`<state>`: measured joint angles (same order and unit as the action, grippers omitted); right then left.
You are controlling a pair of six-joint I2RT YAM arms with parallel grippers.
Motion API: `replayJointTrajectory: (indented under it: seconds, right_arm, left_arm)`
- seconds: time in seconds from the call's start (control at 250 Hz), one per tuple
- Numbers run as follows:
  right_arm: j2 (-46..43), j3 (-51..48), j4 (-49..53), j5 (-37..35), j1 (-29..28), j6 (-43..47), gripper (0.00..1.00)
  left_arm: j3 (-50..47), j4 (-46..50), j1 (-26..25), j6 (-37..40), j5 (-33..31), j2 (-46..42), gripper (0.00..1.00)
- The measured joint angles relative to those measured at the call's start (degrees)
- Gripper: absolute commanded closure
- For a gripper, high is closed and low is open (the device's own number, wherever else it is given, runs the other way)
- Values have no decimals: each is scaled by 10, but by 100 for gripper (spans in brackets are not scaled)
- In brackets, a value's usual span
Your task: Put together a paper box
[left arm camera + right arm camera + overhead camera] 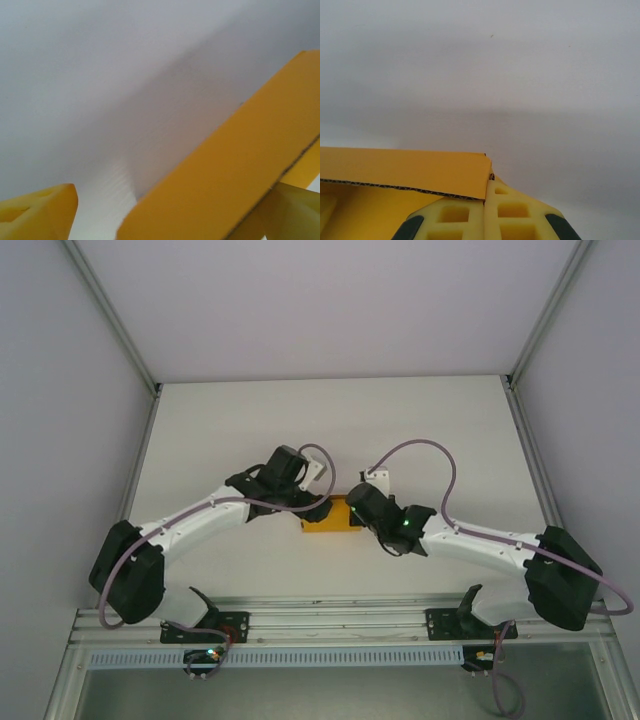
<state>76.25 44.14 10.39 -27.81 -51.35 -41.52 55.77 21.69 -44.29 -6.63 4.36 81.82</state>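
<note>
Left gripper (175, 200) released, jaws spread wide. Paper box (225, 170) panel slants between them, against one finger, clear of the other. Right gripper (486, 192) clenched tight, card corner at its fingertips; pinched or merely touching, cannot tell. Box lies between both grippers

The left arm (190, 520) and right arm (490, 545) bow inward from their bases, wrists close together and facing each other. The left fingers (40, 210) stand wide apart, with a clear gap between them. The right fingers (515, 215) are pressed together, pad against pad.
</note>
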Motion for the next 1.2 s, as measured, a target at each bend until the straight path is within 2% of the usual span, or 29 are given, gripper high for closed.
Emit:
replayJointTrajectory:
  seconds: [0.172,0.256,0.423,0.475,0.535,0.651,0.743,0.859,1.03,1.11,1.202]
  right_arm:
    - [-4,-2,-2,-1,-5,10,100]
    - [-4,-1,1,-1,-7,11,100]
    - [-1,9,16,-1,-10,13,100]
    - [3,14,22,-1,-10,12,100]
    - [7,20,27,-1,-10,12,100]
    - [8,22,31,-1,-10,12,100]
    - [8,22,31,-1,-11,13,100]
    - [10,22,30,-1,-11,20,100]
    - [13,22,24,-1,-12,30,100]
    - [13,21,21,-1,-15,38,100]
    - [13,19,16,-1,-16,41,100]
  left_arm:
    - [0,32,-3,-23,-11,-45,8]
    - [0,53,-6,-40,-27,-70,15]
    - [0,96,-6,-66,-47,-94,37]
    - [-4,103,-6,-72,-49,-97,39]
    - [-12,107,-6,-73,-49,-100,46]
    - [-27,114,-7,-73,-51,-100,51]
    - [-27,114,-7,-67,-55,-96,63]
    - [-27,113,-7,-64,-61,-86,68]
    - [-27,103,-7,-62,-68,-85,70]
    - [-27,97,-7,-59,-75,-85,75]
    - [-27,93,-7,-52,-76,-85,86]
